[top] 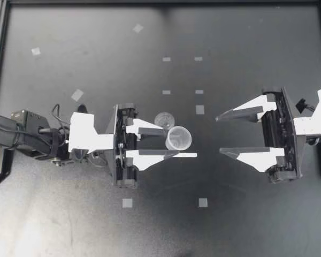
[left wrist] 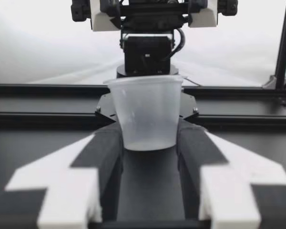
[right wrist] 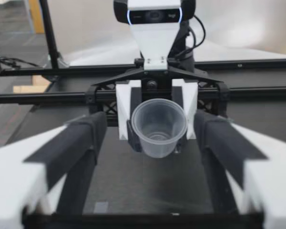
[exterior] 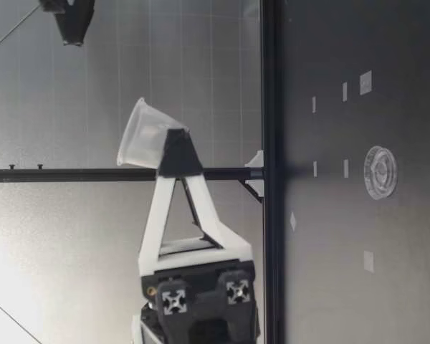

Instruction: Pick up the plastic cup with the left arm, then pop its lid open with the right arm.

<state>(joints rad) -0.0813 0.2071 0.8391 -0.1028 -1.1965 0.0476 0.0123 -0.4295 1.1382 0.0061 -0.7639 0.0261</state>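
clear lid (top: 163, 117) flat on table (top: 246, 214) | grey tape squares (top: 127, 203) scattered

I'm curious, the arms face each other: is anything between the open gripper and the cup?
Nothing visible. My left gripper holds the cup off the table; only open space lies between it and my right gripper.

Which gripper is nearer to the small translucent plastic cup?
Left. My left gripper is shut on the translucent plastic cup from two sides; my right gripper stands open, apart from it across a gap.
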